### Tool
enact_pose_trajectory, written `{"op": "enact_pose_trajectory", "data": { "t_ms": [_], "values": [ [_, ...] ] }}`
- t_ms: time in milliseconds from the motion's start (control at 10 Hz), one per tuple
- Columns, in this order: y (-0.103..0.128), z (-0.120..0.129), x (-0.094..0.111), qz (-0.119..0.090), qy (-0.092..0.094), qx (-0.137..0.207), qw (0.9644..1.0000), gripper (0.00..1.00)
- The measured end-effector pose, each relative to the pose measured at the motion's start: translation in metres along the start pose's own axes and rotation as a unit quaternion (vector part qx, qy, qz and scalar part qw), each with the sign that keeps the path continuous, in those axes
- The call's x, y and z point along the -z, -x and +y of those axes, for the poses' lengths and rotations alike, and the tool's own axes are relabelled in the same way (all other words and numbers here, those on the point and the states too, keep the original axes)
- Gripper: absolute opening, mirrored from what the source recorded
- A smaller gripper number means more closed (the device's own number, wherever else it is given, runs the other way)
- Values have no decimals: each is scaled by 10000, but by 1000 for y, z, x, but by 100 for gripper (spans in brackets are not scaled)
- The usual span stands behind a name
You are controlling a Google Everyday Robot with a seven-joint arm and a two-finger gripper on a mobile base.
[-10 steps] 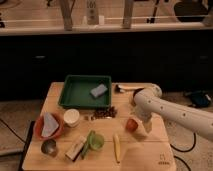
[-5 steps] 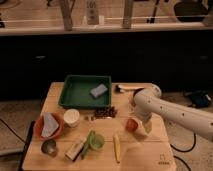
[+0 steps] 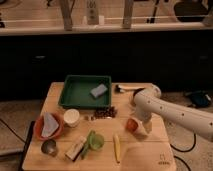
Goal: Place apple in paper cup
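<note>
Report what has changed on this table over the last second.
Nothing visibly changed. The hand is right beside the apple, as it was before. The paper cup stands in the same spot, away to the apple's left in the camera view.

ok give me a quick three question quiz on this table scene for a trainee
1. True or false: the apple is already inside the paper cup.
2. What lies in the green tray? A: a blue-grey sponge. B: a banana. C: a metal spoon.
3. Fill in: the gripper is close beside the ____.
Key: 1 false, the apple sits on the table, apart from the paper cup. 2 A. 3 apple.
</note>
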Motion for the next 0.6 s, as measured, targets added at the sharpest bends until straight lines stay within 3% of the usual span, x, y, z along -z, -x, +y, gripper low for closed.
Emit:
{"op": "enact_pose_trajectory", "data": {
  "t_ms": [600],
  "values": [
    [1, 1, -3, -6, 21, 163, 9999, 80]
  ]
}}
